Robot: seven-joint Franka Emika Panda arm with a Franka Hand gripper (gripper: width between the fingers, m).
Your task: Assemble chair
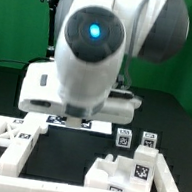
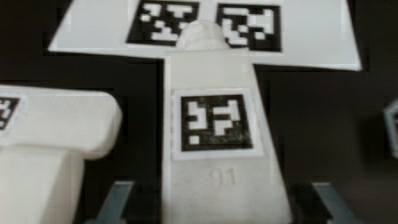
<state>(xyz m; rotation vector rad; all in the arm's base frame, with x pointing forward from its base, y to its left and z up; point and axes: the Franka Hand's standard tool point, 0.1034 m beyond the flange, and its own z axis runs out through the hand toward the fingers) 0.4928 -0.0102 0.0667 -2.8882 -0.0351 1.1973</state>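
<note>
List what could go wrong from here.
1. The hand straddles the narrow tagged piece near one end. A firm grip is not evident, so lifting may let it tilt or slip.
2. The chunky block lies close beside that piece, so a finger could knock it.
3. The piece's far tip appears over the marker board, so pushing forward may strike it.
</note>
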